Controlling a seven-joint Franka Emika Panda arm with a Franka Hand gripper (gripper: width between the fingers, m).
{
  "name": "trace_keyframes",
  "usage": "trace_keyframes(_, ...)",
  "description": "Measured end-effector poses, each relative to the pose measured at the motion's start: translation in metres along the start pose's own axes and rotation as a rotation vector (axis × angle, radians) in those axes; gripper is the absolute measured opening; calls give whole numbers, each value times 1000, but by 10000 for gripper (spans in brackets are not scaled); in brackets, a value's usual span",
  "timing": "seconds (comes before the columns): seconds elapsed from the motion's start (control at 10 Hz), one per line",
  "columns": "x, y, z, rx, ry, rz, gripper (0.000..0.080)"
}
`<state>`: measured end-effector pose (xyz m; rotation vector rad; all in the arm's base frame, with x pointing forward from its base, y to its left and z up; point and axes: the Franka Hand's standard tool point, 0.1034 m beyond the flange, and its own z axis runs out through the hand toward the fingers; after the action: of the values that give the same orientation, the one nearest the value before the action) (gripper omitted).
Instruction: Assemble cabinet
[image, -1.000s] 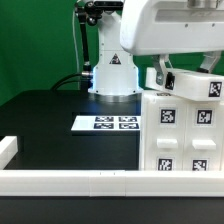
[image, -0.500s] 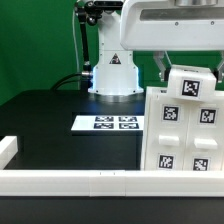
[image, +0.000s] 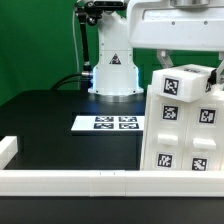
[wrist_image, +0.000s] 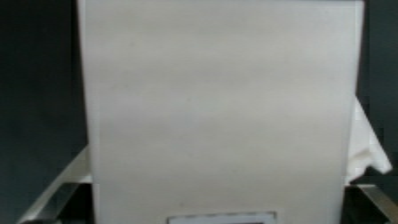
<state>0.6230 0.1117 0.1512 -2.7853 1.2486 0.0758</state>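
The cabinet (image: 182, 125), a large white box with square black-and-white tags on its faces, stands at the exterior view's right behind the front rail. Its top tagged part is turned, with one corner towards the camera. My gripper (image: 188, 66) comes down on its top from above, with a finger on either side of the top tagged part. In the wrist view a plain white face of the cabinet (wrist_image: 214, 100) fills the picture between my two dark fingers (wrist_image: 39, 208). The gripper (wrist_image: 214, 205) is shut on the cabinet's top part.
The marker board (image: 104, 123) lies flat on the black table in the middle. A white rail (image: 70, 181) runs along the front edge, with a short white wall (image: 7, 148) at the exterior view's left. The robot base (image: 112, 75) stands at the back.
The cabinet's top part has turned with my gripper: its tagged face has swung toward the exterior view's left and more of its side face now shows. The gripper has moved with it.
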Motion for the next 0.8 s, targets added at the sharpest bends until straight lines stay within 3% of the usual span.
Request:
trace_keyframes(0.1, -1, 0, 0, 16, 9, 87, 554)
trace_keyframes(0.5, 0, -3, 0, 29, 5, 295, 554)
trace_keyframes(0.7, 6, -2, 1, 81, -35, 542, 554)
trace_keyframes(0.8, 7, -2, 1, 92, -35, 614, 554)
